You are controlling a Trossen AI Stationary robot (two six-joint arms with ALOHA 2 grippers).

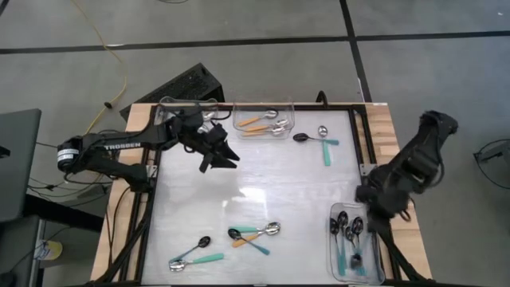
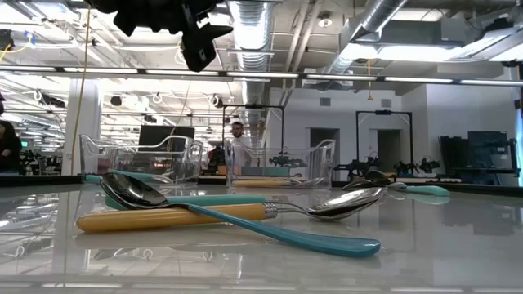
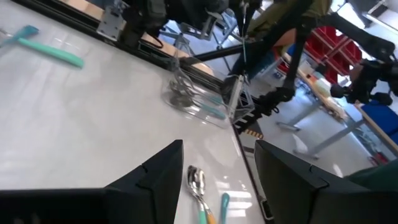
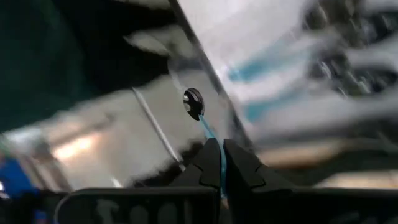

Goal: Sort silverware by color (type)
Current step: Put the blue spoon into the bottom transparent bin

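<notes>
Right now your left hand (image 1: pixel 225 156) hangs empty, fingers parted, just beside the far bin (image 1: pixel 263 118) w/ orange-handled spoons (image 1: pixel 256 121). Right hand (image 4: pixel 222 163) is pinched shut on a teal-handled spoon (image 4: pixel 195 106) above the near bin (image 1: pixel 356 241). Loose spoons (image 1: pixel 255 233) lie on the worktop (image 1: pixel 255 175) near-side of the far bin.

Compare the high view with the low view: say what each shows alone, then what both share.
Only the high view shows the right gripper shut by the bin of black spoons, and two spoons at the table's near left. Only the low view shows a person in the room behind. Both show the open left gripper and the crossed spoons.
</notes>
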